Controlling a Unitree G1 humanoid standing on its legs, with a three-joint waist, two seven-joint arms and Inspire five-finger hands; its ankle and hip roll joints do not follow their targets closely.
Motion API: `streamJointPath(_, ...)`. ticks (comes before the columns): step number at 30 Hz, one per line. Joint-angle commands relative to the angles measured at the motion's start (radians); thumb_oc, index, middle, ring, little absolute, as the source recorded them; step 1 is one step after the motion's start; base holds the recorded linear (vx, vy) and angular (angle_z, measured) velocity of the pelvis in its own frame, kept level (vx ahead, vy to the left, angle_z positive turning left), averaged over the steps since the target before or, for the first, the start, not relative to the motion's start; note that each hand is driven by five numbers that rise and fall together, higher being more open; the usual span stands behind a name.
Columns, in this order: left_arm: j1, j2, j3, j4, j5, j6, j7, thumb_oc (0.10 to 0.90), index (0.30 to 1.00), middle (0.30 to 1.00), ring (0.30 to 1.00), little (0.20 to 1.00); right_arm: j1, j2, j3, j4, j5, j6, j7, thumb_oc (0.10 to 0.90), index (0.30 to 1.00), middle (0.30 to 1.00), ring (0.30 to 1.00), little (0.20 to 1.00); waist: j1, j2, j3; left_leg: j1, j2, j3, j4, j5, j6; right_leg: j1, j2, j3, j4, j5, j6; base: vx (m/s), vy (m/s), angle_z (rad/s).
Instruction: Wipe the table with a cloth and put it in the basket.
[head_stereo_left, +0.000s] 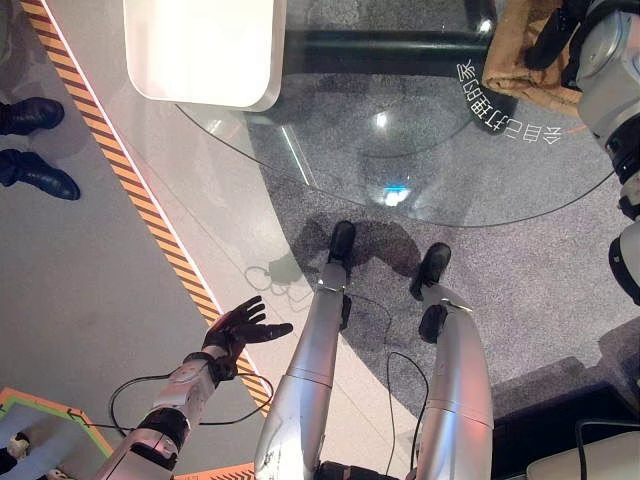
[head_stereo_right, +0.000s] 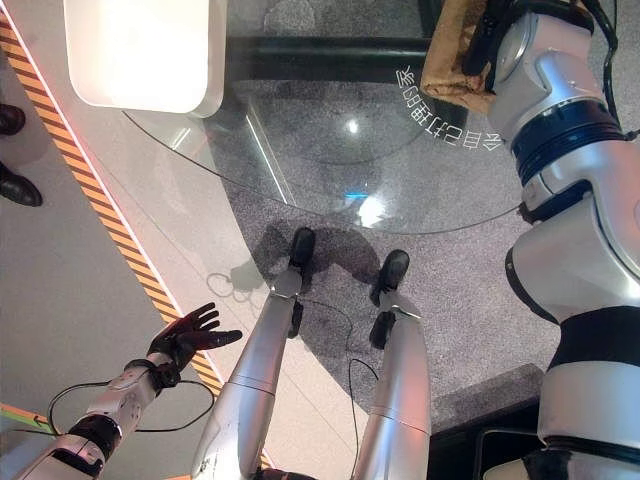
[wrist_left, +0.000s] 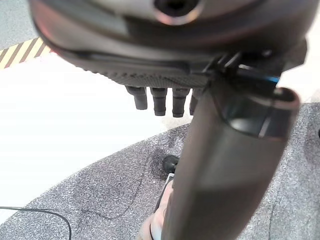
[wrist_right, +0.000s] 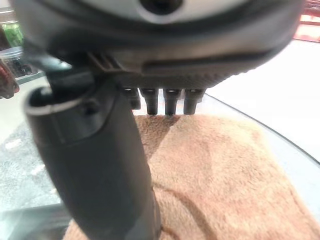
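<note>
Down at the lower left, off the table and over the floor, my left hand (head_stereo_left: 240, 325) hangs with fingers spread and relaxed, holding nothing. Further in, the round glass table (head_stereo_left: 330, 165) carries a white tray-like slab (head_stereo_left: 205, 50) at its far left edge; I can't tell whether it is a container or what, if anything, sits in it, and I can't pick out a basket. At the far right, the brown cloth (wrist_right: 215, 170) lies on the glass with my right hand (wrist_right: 165, 100) held over it, palm raised and fingers open and angled down rather than curled round it. To wipe well, I'd judge I should keep the pressure even and sweep broadly leftward across the glass, so the cloth doesn't bunch or slide out from under.
</note>
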Motion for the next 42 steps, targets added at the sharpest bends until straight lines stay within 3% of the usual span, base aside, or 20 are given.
streamJointPath(1, 0.116, 0.043, 0.012, 0.014, -0.015, -0.01, -0.003, 0.8, 0.9, 0.9, 0.9, 0.9, -0.025, -0.077, 0.085, 0.007, -0.057, 0.017, -0.02, 0.1, 0.3, 0.3, 0.3, 0.2, 0.006, 0.048, -0.011, 0.021, -0.015, 0.011, -0.027, -0.023, 0.055, 0.047, 0.023, 0.008, -0.054, -0.013, 0.041, 0.0, 0.0, 0.0)
streamJointPath(42, 0.112, 0.051, 0.014, 0.005, -0.01, -0.006, -0.006, 0.8, 0.9, 0.9, 0.9, 0.9, -0.008, -0.091, 0.07, -0.006, -0.046, 0.017, -0.019, 0.1, 0.3, 0.3, 0.3, 0.2, 0.001, 0.045, -0.011, 0.048, -0.011, 0.014, -0.047, -0.02, 0.059, 0.072, 0.024, 0.002, -0.08, -0.004, 0.043, 0.0, 0.0, 0.0)
